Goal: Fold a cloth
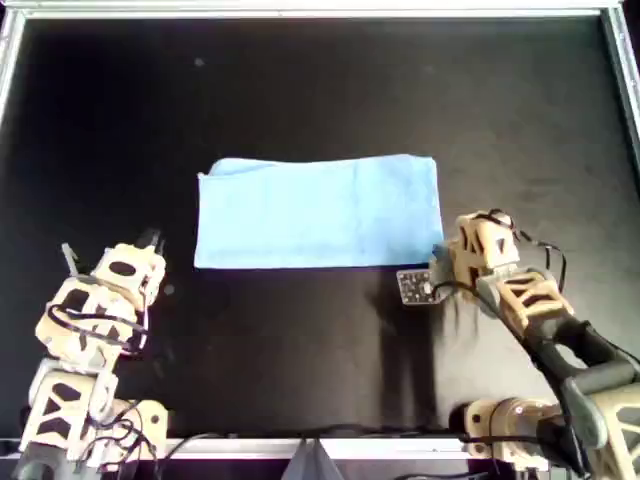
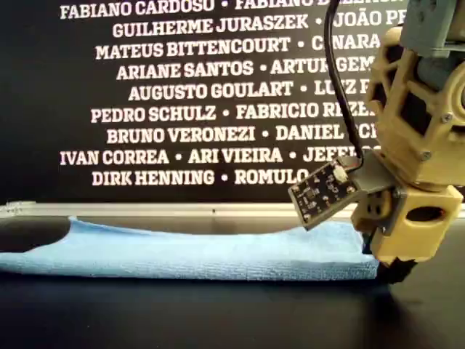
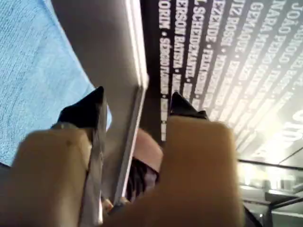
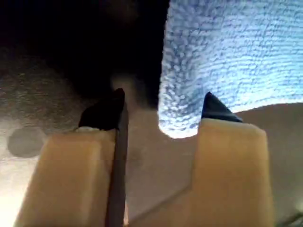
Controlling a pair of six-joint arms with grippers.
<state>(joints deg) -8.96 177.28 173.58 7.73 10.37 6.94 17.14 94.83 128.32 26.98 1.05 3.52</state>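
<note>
Now the cloth's corner lies between the right tool's parted jaws.

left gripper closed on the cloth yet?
No. In the left wrist view the left gripper stands open with nothing between its jaws, and the cloth lies off to one side.

Setting: a robotics demonstration stand or lab exhibit, not a home. Evidence: a matte black counter bordered by a silver aluminium frame rail, as on a purpose-built test bench. Behind its far edge stands a black backdrop panel printed with rows of white personal names, in the manner of a credits or sponsor wall. Two tan, 3D-printed-looking robot arms are mounted at the counter's near edge.
</note>
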